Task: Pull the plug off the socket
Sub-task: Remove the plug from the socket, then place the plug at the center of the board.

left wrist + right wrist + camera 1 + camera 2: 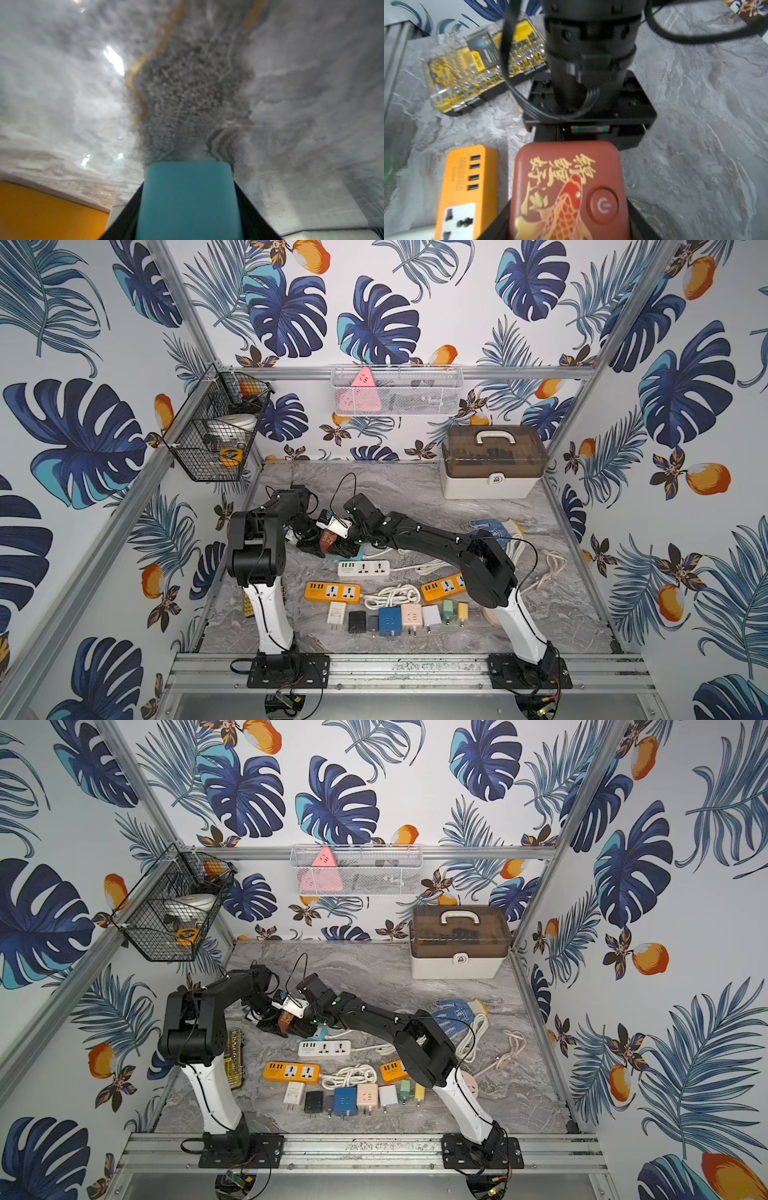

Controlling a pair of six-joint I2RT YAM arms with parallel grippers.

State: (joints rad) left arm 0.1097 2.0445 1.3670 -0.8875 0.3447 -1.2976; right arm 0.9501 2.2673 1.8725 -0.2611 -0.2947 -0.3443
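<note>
The plug point(566, 166) is a red block with a gold koi print and a round power button. My right gripper point(569, 218) is shut on it, one black finger on each side. A teal block point(187, 182), the socket as far as I can tell, sits between the black fingers point(128, 218) of my left gripper point(188, 207), which is shut on it. In both top views the two wrists meet left of the table's middle, with the red plug point(329, 538) between them and a teal edge point(360, 552) under the right wrist. The joint between the two blocks is hidden.
A white power strip point(363, 568) and two orange ones point(331, 592) lie just in front of the grippers. With them are coiled white cable point(392, 595) and a row of small adapters point(390, 620). A yellow bit case point(483, 68) lies at the left edge. A toolbox point(492, 462) stands at the back right, near a glove point(490, 526).
</note>
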